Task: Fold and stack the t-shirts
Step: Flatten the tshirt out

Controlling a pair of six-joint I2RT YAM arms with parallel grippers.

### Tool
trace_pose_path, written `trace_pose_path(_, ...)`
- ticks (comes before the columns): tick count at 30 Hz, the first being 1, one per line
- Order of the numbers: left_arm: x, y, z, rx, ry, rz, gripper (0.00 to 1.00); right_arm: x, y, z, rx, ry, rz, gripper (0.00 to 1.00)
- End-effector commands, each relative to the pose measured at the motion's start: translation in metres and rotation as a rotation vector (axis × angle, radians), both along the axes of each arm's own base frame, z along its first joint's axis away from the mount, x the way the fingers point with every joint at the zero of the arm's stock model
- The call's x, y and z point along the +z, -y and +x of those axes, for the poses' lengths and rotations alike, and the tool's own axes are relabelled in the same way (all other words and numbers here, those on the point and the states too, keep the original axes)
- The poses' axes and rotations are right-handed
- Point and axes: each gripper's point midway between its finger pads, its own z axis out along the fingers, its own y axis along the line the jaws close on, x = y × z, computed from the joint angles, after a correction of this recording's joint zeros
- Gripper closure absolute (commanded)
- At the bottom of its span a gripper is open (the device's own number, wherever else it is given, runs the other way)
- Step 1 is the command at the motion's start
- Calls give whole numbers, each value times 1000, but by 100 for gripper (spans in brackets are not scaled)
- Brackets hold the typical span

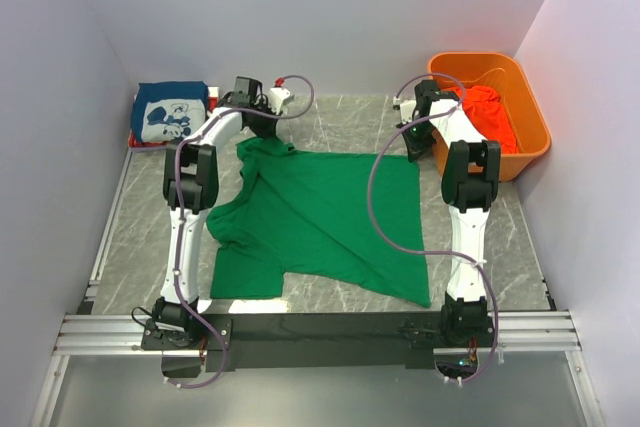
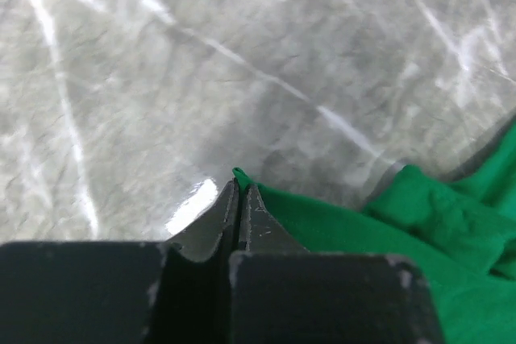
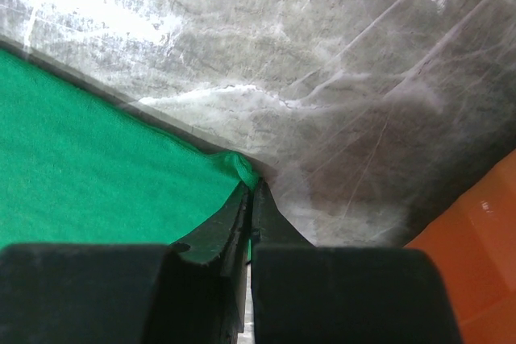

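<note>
The left gripper (image 2: 242, 192) and right gripper (image 3: 251, 192) clamp the bright green cloth t-shirt (image 1: 320, 217). Seemingly just a sliver lies between the tips; lifting may slip it.

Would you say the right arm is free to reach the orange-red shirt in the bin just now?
Probably not yet: the right gripper is shut on the green t-shirt's corner. The orange-red shirt lies uncovered in the open bin beside it.
</note>
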Motion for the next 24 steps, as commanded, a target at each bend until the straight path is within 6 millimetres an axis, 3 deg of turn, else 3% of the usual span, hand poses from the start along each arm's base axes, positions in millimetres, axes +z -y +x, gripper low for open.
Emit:
trace_pose_path(1,55,-27,23,97,82,-44,100,39,0,3,22,59,12,100)
trace_pose_path(2,87,-28,33,103,142,-81,100,57,-1,11,25,119,13,100)
trace_pose_path(4,123,-44,46,151,209,-135,100,80,-1,21,23,195,17,100)
trace_pose_path(5,153,-48,48,156,264,-165,100,93,-1,24,21,230,20,100)
trace_pose_path(6,171,-53,50,175,290,-198,100,118,-3,33,20,307,24,100)
trace_pose_path(8,218,-68,52,199,391,-236,100,141,-2,39,12,379,25,100)
trace_pose_path(10,243,-79,50,226,439,-283,100,175,-1,46,3,481,21,100)
trace_pose_path(11,268,-83,44,234,478,-305,100,187,-1,51,-6,527,24,100)
trace_pose_path(13,286,-93,38,265,494,-357,100,219,0,51,-18,607,30,100)
trace_pose_path(14,311,-91,31,256,538,-383,100,231,-1,51,-30,635,39,100)
trace_pose_path(15,321,-107,27,283,542,-413,100,255,-2,51,-32,697,47,100)
trace_pose_path(16,333,-111,23,286,559,-430,100,266,-2,50,-42,721,58,100)
trace_pose_path(17,359,-113,13,280,600,-450,100,289,-3,47,-46,777,67,100)
trace_pose_path(19,384,-119,1,283,627,-489,100,312,-4,42,-56,823,84,100)
trace_pose_path(20,407,-120,-13,275,664,-500,100,329,-8,35,-46,855,101,100)
trace_pose_path(24,450,-121,-51,265,713,-541,100,357,-21,11,-5,895,157,100)
